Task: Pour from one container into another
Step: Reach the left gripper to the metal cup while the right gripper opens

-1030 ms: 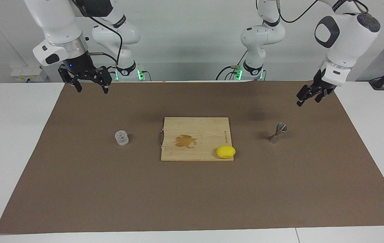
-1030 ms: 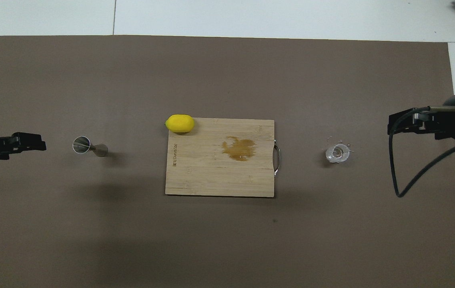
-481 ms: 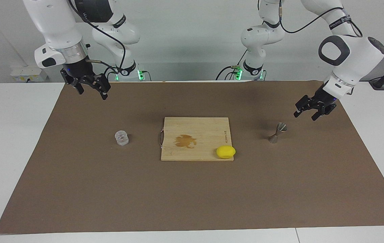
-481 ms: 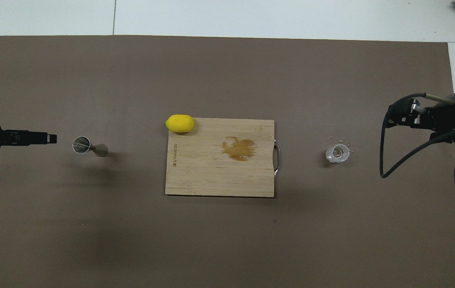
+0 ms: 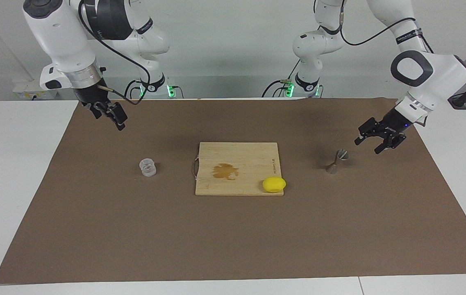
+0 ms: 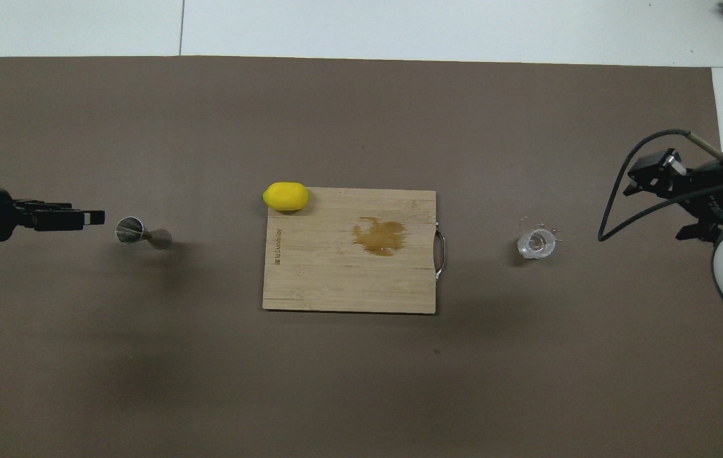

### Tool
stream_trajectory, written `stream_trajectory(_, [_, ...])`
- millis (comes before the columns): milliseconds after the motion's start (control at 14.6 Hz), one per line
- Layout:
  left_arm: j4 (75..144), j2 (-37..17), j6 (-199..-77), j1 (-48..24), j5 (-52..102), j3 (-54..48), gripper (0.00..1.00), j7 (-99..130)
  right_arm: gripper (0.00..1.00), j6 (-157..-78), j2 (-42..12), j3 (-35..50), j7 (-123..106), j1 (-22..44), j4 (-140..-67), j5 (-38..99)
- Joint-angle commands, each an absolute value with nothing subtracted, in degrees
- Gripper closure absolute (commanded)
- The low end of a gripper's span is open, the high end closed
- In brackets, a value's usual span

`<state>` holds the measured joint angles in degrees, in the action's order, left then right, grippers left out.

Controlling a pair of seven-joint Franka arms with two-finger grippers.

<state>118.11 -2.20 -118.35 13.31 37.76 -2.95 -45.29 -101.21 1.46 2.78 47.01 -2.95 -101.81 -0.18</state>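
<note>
A brown mat (image 5: 233,229) covers most of a white table (image 5: 11,172), with pale wall rising past the arms' bases and a wall socket low toward the right arm's end. A blue crate edge shows past the table at the left arm's end.

The left gripper (image 5: 368,141) hangs above the mat with its fingers spread and nothing between them. The metal jigger (image 5: 336,161) stands upright on the mat just beside it, toward the table's middle, apart from the fingers; in the overhead view the fingertips (image 6: 91,218) stop short of the jigger's rim (image 6: 130,229).

The right gripper (image 5: 110,119) hovers over the mat near its right edge, fingers parted and empty. The glass tumbler (image 5: 148,167) stands on the mat well below it and toward the table's middle, a little nearer the robots than the spot under the gripper, untouched. From overhead the tumbler (image 6: 536,244) sits well apart from that gripper (image 6: 644,178).

Between the two vessels lies a wooden cutting board (image 5: 237,172) bearing a brownish stain (image 5: 225,171), its metal handle (image 5: 194,167) facing the tumbler. A lemon (image 5: 274,184) rests on the board's corner toward the jigger, farthest from the robots.
</note>
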Motion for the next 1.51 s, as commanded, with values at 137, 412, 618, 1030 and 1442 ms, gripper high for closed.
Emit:
stream_trajectory(137, [117.4, -7.2, -114.9, 16.9, 47.6, -3.5, 0.0, -63.1, 0.06, -109.6, 1.1, 3.1, 67.8, -6.0, -108.7, 9.4])
stream_trajectory(412, [114.9, -11.4, -106.4, 19.8, 55.1, -3.5, 0.0, -76.0, 0.05, -108.9, -3.3, 3.1, 67.4, -11.3, -110.3, 19.0])
stream_trajectory(618, [114.5, -13.1, -99.9, 20.7, 56.5, -3.5, 0.0, -76.7, 0.05, -108.7, -6.5, 3.1, 66.2, -13.0, -110.5, 23.6])
stream_trajectory(1030, [114.0, -15.9, -96.9, 22.1, 60.9, -3.4, 0.0, -93.2, 0.05, -111.3, -11.9, 3.1, 61.4, -13.6, -110.8, 30.9])
stream_trajectory(1442, [109.3, -22.9, -90.9, 22.8, 66.5, -3.6, 0.0, -104.2, 0.0, -113.3, -12.3, 3.1, 58.2, -13.6, -114.8, 35.1])
